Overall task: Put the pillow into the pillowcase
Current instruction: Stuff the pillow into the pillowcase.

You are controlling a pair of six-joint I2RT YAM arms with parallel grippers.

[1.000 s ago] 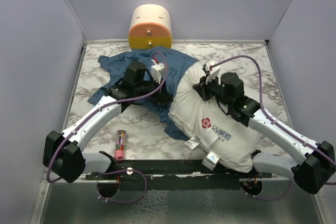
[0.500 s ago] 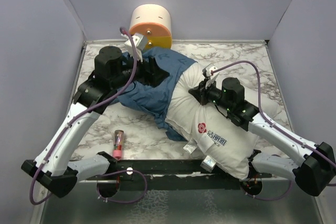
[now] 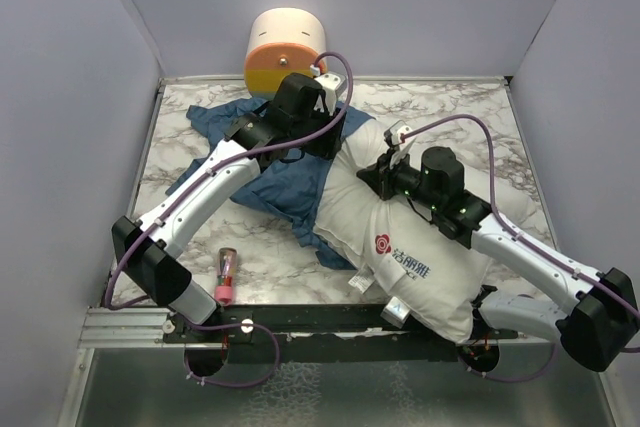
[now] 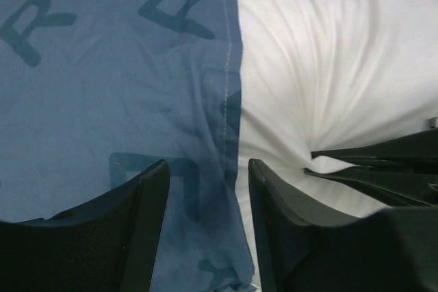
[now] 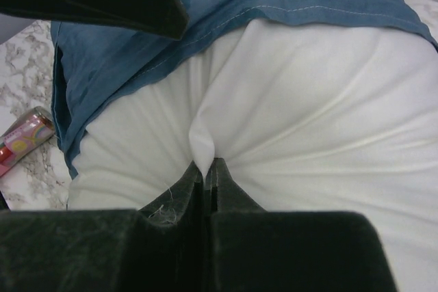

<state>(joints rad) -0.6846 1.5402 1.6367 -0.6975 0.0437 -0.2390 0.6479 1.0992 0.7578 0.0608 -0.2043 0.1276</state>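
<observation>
Pillow point(image 3: 420, 247) pinched by the right gripper point(image 5: 207, 169); left gripper point(image 4: 207, 167) parted over the pillowcase point(image 4: 102, 87) hem, seemingly empty.

In the left wrist view the pillowcase point(image 4: 102, 100) is showing big dark blue capital letters: an R point(image 4: 34, 29) at about 10 o'clock and an F point(image 4: 174, 11) at about 11 o'clock. A third letter point(image 4: 185, 182) near 6 o'clock is lying partly under the hem and I cannot read it. In the top view the pillow point(image 3: 420, 277) is carrying a red round logo point(image 3: 385, 243). A row of dark characters point(image 3: 415, 255) is running from the logo's 4 o'clock side, too small to read. The tags point(image 3: 398, 307) at the pillow's 6 o'clock end are showing nothing readable.
</observation>
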